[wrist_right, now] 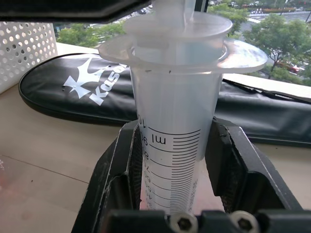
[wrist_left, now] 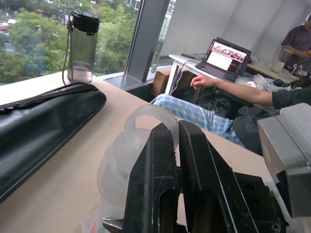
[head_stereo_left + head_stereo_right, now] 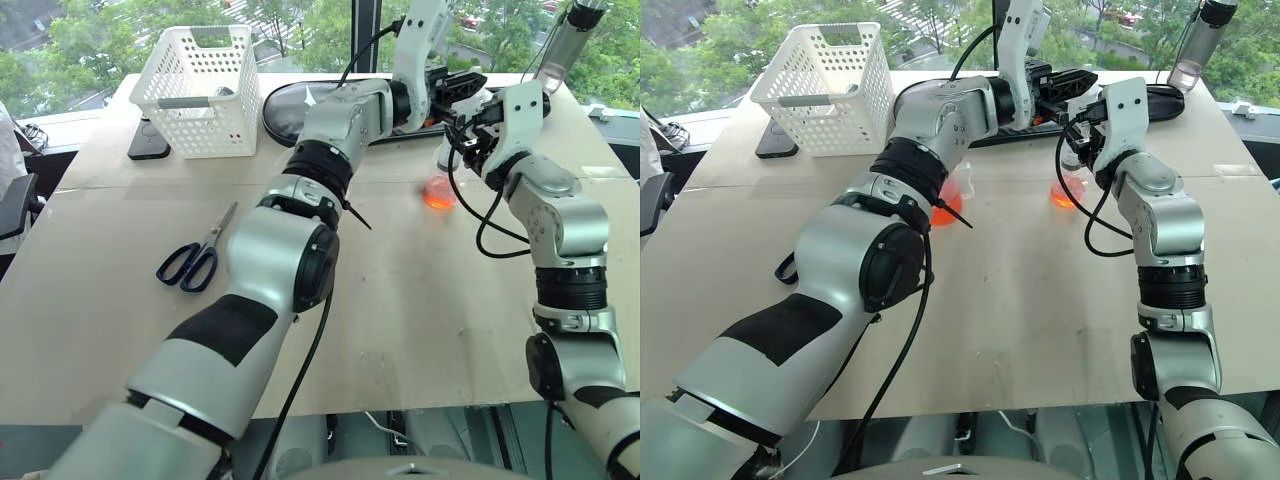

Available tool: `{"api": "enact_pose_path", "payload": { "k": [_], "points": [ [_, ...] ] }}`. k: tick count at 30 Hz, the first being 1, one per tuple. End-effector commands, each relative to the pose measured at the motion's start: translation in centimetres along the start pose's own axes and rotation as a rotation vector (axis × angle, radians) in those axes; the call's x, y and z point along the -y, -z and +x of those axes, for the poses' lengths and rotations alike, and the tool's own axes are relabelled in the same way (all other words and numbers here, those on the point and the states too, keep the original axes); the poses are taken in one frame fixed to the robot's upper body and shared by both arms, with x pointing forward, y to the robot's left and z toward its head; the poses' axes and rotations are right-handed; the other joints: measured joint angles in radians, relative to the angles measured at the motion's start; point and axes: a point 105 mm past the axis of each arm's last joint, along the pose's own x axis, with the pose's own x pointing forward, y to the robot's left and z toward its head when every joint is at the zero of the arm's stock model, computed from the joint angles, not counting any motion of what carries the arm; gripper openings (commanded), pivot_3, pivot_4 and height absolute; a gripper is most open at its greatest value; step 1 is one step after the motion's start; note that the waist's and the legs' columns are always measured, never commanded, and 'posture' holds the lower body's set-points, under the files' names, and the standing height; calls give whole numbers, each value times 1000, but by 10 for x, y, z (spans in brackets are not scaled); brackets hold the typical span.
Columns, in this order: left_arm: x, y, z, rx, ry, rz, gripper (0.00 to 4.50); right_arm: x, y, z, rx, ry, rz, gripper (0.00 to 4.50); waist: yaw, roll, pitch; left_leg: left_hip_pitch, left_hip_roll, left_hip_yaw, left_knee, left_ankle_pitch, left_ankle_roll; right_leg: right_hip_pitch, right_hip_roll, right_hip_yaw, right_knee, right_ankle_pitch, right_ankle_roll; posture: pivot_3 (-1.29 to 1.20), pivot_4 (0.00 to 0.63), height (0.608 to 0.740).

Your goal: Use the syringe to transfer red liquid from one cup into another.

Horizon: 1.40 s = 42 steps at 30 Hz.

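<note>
Counter (image 3: 420,330): black bag (image 1: 272,116) at the far edge. Right claw (image 1: 175,194) clamped on the upright syringe (image 1: 175,160) barrel, over the small cup (image 3: 438,192) of red liquid (image 3: 438,197). Left claw (image 2: 176,170) closed tight at the white plunger (image 2: 146,145) top.

Pale wooden table (image 3: 420,330); big windows (image 2: 29,34) onto trees; desk (image 2: 194,65) with laptop (image 2: 224,59), possibly office.

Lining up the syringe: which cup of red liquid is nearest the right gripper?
The cup directly below that gripper; the other cup stands further left.
</note>
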Motion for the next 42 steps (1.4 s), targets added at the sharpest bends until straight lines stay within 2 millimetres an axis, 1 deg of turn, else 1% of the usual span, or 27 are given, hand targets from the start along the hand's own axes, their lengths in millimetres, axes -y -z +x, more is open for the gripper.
{"api": "enact_pose_path", "payload": {
  "k": [1,8,11,16,18,23,25,26,29,32,33,36,38,42],
  "points": [
    [-1,38,2,-134,-10,-49,0,6,-62,-15,209,30,-67,1422,0,0,0,0,0,0,0,0,0,0,0,0,0,0,0,0,150,724],
    [2,38,4,-137,2,-54,0,6,-60,-17,199,30,-82,1422,0,0,0,0,0,0,0,0,0,0,0,0,0,0,0,0,150,724],
    [1,43,3,-163,0,-44,0,6,-60,-17,199,30,-84,1422,0,0,0,0,0,0,0,0,0,0,0,0,0,0,0,0,150,724],
    [1,46,2,-174,3,-50,0,6,-61,-18,199,28,-89,1422,0,0,0,0,0,0,0,0,0,0,0,0,0,0,0,0,150,724],
    [3,40,3,-132,12,-70,0,6,-60,-17,197,29,-91,1422,0,0,0,0,0,0,0,0,0,0,0,0,0,0,0,0,150,724],
    [11,13,3,-40,77,-99,0,8,-57,-17,188,34,-94,1422,0,0,0,0,0,0,0,0,0,0,0,0,0,0,0,0,150,724],
    [14,8,1,-34,109,-78,0,8,-57,-17,186,33,-92,1422,0,0,0,0,0,0,0,0,0,0,0,0,0,0,0,0,150,724],
    [17,7,-1,-41,145,-36,0,10,-57,-18,187,38,-88,1422,0,0,0,0,0,0,0,0,0,0,0,0,0,0,0,0,150,724],
    [20,4,-6,-52,193,32,1009,14,-59,-18,191,57,-84,1421,-1,0,0,0,0,0,0,0,0,0,0,0,0,0,0,0,150,724],
    [16,-5,-16,-17,208,90,2305,16,-60,-19,196,72,-79,1395,1,0,0,0,0,0,0,0,0,0,0,0,0,0,0,0,150,724],
    [13,-6,-22,-11,210,111,2633,17,-60,-19,198,76,-77,1386,1,0,0,0,0,0,0,0,0,0,0,0,0,0,0,0,150,724],
    [-1,-7,-37,-13,168,163,2662,18,-61,-20,202,80,-77,1386,-6,1,0,1,0,0,0,0,0,0,0,1,1,0,0,0,150,724],
    [-5,-5,-41,-19,145,179,2662,18,-62,-20,206,80,-78,1386,-7,1,0,1,1,0,0,0,0,0,1,1,1,0,0,0,150,724],
    [-9,-6,-35,8,91,163,2662,16,-63,-20,206,70,-90,1386,5,1,0,1,0,0,0,0,0,0,0,1,1,0,0,0,150,724]
  ]
}}
